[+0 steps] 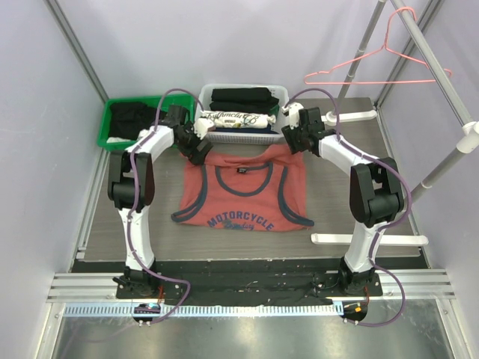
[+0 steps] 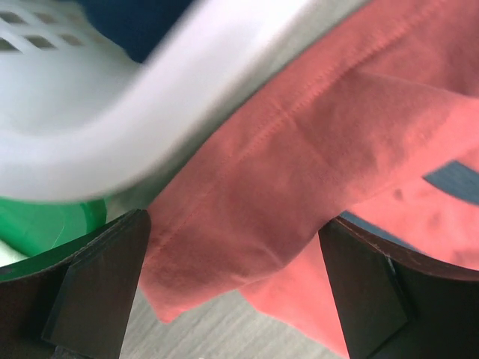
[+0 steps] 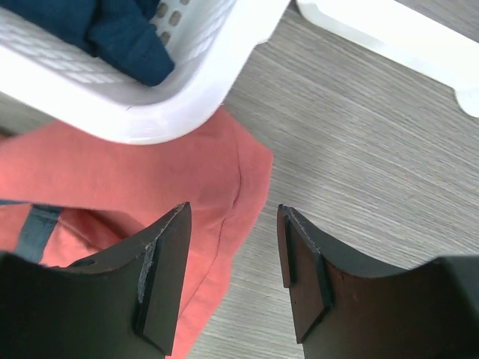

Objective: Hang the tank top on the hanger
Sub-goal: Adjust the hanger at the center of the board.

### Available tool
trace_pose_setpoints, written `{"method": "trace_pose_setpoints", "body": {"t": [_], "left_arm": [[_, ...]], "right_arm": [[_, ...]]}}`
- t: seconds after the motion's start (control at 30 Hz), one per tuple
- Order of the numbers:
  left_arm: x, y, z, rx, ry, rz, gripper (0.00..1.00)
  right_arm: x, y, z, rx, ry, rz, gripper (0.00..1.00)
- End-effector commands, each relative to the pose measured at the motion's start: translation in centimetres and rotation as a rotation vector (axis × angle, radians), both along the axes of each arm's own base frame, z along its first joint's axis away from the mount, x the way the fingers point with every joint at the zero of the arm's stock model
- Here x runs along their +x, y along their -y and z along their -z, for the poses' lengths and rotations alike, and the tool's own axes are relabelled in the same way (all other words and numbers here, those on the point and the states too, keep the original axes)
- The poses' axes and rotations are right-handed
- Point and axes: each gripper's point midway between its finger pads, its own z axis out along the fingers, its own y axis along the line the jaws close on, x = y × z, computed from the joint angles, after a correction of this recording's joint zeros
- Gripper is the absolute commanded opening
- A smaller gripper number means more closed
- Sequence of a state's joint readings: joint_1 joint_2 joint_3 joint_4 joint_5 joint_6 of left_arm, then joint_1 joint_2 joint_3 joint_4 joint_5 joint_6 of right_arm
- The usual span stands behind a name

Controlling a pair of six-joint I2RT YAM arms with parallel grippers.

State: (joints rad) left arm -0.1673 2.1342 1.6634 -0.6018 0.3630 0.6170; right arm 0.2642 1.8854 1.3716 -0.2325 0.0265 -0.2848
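Observation:
The rust-red tank top (image 1: pixel 243 191) lies flat in the middle of the table, graphic side up, with its shoulder straps toward the white basket. The pink wire hanger (image 1: pixel 374 71) hangs on the rack pole at the back right, far from both grippers. My left gripper (image 1: pixel 198 149) is open at the shirt's left shoulder; in the left wrist view (image 2: pixel 233 239) the red fabric (image 2: pixel 299 149) lies between its spread fingers. My right gripper (image 1: pixel 293 138) is open at the right shoulder; in the right wrist view (image 3: pixel 232 224) its jaws straddle the shirt's corner edge (image 3: pixel 224 179).
A white basket (image 1: pixel 281 90) with folded black clothes and a white printed cloth stands just behind the shirt, close to both grippers. A green bin (image 1: pixel 108 120) sits at the back left. The white clothes rack's poles (image 1: pixel 438 63) and feet (image 1: pixel 367 239) stand on the right.

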Motion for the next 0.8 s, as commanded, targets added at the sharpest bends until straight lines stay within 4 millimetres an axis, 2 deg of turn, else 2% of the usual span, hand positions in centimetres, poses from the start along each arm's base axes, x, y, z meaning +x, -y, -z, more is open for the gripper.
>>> {"method": "trace_pose_setpoints", "body": {"t": [0.0,0.13,0.17,0.3,0.47,0.57,0.6,0.7,0.77], "left_arm": [[3.9,-0.1,-3.8,0.035,0.21,-0.1,1.0],[4.6,0.0,-4.4,0.069,0.291,-0.148,1.0],[5.0,0.2,-5.1,0.046,0.324,-0.164,1.0],[4.7,1.3,-7.3,-0.036,0.365,-0.159,1.0],[4.7,1.1,-9.3,-0.062,0.416,-0.199,1.0],[5.6,0.2,-9.2,-0.033,0.439,-0.256,1.0],[5.9,-0.6,-8.8,0.006,0.441,-0.29,1.0],[6.4,-1.1,-7.7,0.059,0.433,-0.314,1.0],[6.5,-1.8,-7.9,0.085,0.445,-0.345,1.0]], "right_arm": [[2.5,0.1,-3.2,0.013,0.121,0.058,0.56],[2.7,0.5,-3.9,0.0,0.145,0.088,0.57],[2.7,0.6,-4.1,-0.001,0.148,0.092,0.57],[2.7,0.6,-4.5,-0.002,0.157,0.1,0.57],[2.6,0.6,-4.6,0.001,0.155,0.104,0.57],[2.2,0.3,-4.9,0.013,0.151,0.096,0.57],[2.1,0.2,-4.9,0.013,0.148,0.095,0.57],[1.4,0.0,-5.8,0.028,0.145,0.082,0.58],[0.6,-0.3,-6.1,0.034,0.121,0.054,0.6]]}}
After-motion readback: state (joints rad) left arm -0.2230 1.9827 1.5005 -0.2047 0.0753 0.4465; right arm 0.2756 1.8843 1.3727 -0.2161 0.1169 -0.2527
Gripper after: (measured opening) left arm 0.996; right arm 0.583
